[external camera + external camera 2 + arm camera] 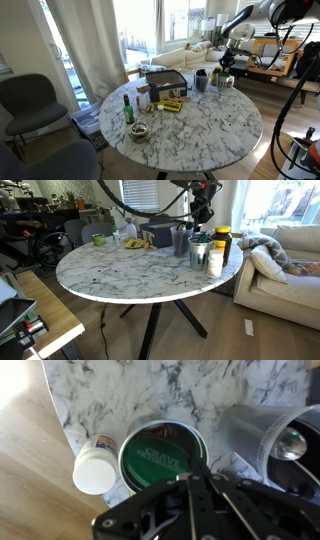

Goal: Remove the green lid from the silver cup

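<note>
The green lid (pixel 163 453) is round with pale lettering and sits inside the open silver cup (pixel 127 432), whose dark interior shows beside it in the wrist view. In an exterior view the silver cup (pixel 199 255) stands near the table's edge with the green lid (pixel 200 242) inside it. My gripper (pixel 192 475) is shut with nothing in it, and its tips hang just above the lid's near edge. In both exterior views the gripper (pixel 226 62) (pixel 203 216) hovers over the cups.
A darker grey cup (pixel 258 428) stands right beside the lidded one, and a white-topped container (pixel 95 472) touches its other side. The marble table edge (pixel 62 420) is close. A white bottle (pixel 215 262), a yellow-lidded jar (pixel 222 238), a dark box (pixel 165 82) and a green bottle (pixel 128 110) share the table.
</note>
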You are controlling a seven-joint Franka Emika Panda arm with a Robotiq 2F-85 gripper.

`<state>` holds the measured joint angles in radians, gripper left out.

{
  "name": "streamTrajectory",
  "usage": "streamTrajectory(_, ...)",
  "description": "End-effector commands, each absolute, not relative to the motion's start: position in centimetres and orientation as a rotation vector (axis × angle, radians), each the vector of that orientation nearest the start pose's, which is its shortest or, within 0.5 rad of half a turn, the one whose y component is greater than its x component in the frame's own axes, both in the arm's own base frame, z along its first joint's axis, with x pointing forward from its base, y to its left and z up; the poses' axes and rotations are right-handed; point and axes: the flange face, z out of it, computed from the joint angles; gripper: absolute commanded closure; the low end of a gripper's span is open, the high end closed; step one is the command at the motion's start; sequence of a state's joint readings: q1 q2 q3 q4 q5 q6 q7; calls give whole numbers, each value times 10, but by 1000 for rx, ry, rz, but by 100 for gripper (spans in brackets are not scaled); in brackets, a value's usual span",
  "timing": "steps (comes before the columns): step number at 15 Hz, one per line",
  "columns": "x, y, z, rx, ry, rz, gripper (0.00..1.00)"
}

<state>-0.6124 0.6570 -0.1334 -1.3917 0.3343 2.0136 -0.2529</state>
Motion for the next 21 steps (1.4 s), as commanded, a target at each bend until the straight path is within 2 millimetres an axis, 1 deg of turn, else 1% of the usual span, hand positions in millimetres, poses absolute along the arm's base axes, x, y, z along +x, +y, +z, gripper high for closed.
streamTrajectory(1, 538, -458, 342, -2894, 623, -65, 100)
streamTrajectory(2, 529, -462, 348, -2921, 545, -55, 74)
streamTrajectory(3, 522, -465, 353, -2947, 468, -42, 73)
streamTrajectory(4, 516, -469, 358, -2962, 383, -42, 68)
streamTrajectory(5, 510, -475, 364, -2972, 299, -48, 60)
streamTrajectory(6, 504, -480, 365, -2978, 215, -54, 53)
streamTrajectory(7, 500, -483, 367, -2981, 132, -59, 44)
streamTrajectory(9, 495, -492, 368, -2975, -29, -76, 31)
streamTrajectory(10, 504, -491, 370, -2986, 112, -93, 22)
streamTrajectory(11, 502, -494, 370, -2987, 97, -97, 41)
streamTrajectory(13, 503, -494, 372, -2988, 100, -99, 25)
streamTrajectory(14, 505, -492, 372, -2989, 98, -100, 22)
streamTrajectory(15, 506, -492, 372, -2989, 96, -100, 6)
streamTrajectory(16, 508, -495, 371, -2999, -52, -143, 6)
streamTrajectory(17, 509, -496, 371, -3006, -119, -136, 5)
streamTrajectory(18, 511, -500, 370, -2986, -207, -140, 0)
streamTrajectory(21, 518, -509, 360, -2966, -305, -148, 0)
